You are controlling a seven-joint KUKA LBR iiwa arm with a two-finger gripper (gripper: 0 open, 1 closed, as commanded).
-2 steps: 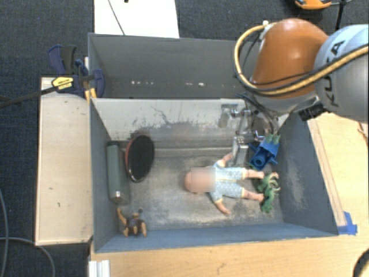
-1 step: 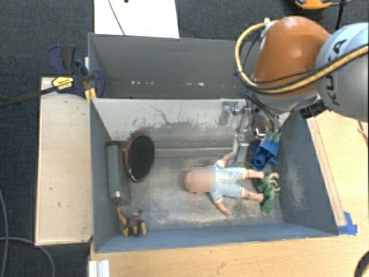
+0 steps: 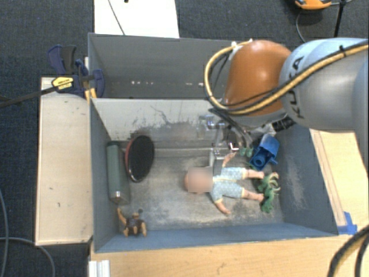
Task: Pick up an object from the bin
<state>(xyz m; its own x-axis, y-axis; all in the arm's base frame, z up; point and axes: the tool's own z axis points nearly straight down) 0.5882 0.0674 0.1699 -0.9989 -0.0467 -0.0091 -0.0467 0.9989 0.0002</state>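
My gripper [image 3: 220,154] hangs below the orange wrist cover, in the right half of the bin. It stands just above the shoulder of a small baby doll [image 3: 226,184] in a pale blue suit, which lies on its back with its head to the left. Whether it touches the doll I cannot tell. A blue plastic block [image 3: 266,152] lies just right of the gripper, by the right wall. A green toy figure [image 3: 268,190] lies at the doll's feet.
A black round disc with a red rim [image 3: 139,156] leans at the back left. A grey-green cylinder [image 3: 116,173] lies along the left wall, with a small brown toy animal [image 3: 132,223] in the front left corner. The arm and its cables cover the back right.
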